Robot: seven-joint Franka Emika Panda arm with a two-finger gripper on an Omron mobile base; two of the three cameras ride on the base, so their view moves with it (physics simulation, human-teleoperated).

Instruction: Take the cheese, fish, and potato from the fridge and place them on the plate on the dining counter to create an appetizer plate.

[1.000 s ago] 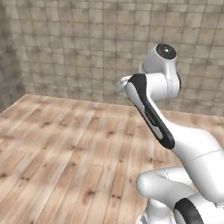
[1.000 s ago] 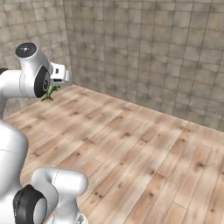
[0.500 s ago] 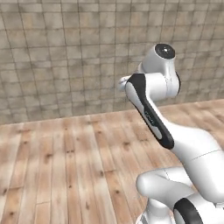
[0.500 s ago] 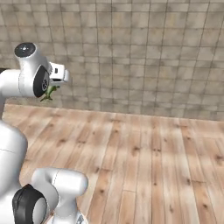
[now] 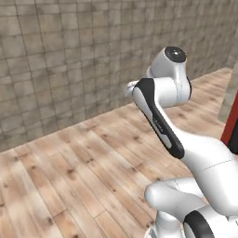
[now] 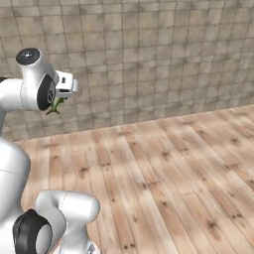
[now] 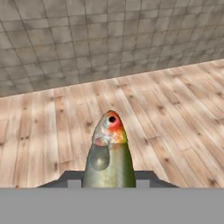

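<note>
no container is seen among the things in view. the fish (image 7: 109,153) is carried in the gripper (image 7: 109,177): in the hand view its green-grey body rises from between the two dark finger tips, which are pressed against its sides, and its head, marked red and orange with a dark round eye, points away from the camera toward the floor ahead. in the right base view the fish (image 6: 55,105) is seen as a small green shape hanging just below the white hand at the upper left, its tail end pointing down and to the left.

the arm is folded high above the base. in the left base view the upper link with its dark stripe slopes up and to the left from the lower right, and the round wrist joint is seen at the top. in the right base view the wrist is held level, with the hand reaching to the right.

the floor (image 6: 163,173) is laid in light brown wooden planks and is bounded by a wall (image 6: 149,59) of grey-brown stone tiles. at the right edge of the left base view a strip of red panel (image 5: 231,130) is seen beside a grey upright edge.
</note>
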